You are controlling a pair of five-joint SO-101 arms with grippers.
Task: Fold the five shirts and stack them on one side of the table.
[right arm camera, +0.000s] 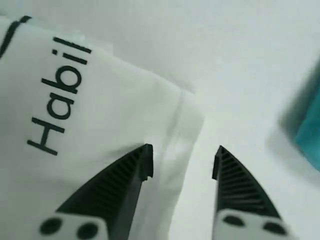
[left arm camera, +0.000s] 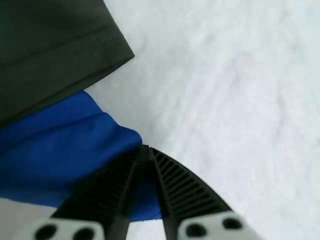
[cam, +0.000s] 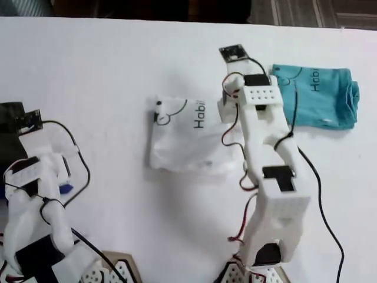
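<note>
Above the edge of the white shirt (right arm camera: 90, 150), right jaws stand spread, holding nothing; well apart from it, left jaws press together over a blue shirt (left arm camera: 55, 150).

The white shirt (cam: 182, 141) carries a short word in black lettering (cam: 198, 115) near its top edge, next to a thin curved black line (cam: 171, 112). The right wrist view shows the same lettering (right arm camera: 57, 95) large and sharp. The folded teal shirt (cam: 321, 100) bears matching dark lettering (cam: 315, 78) near its top edge.
</note>
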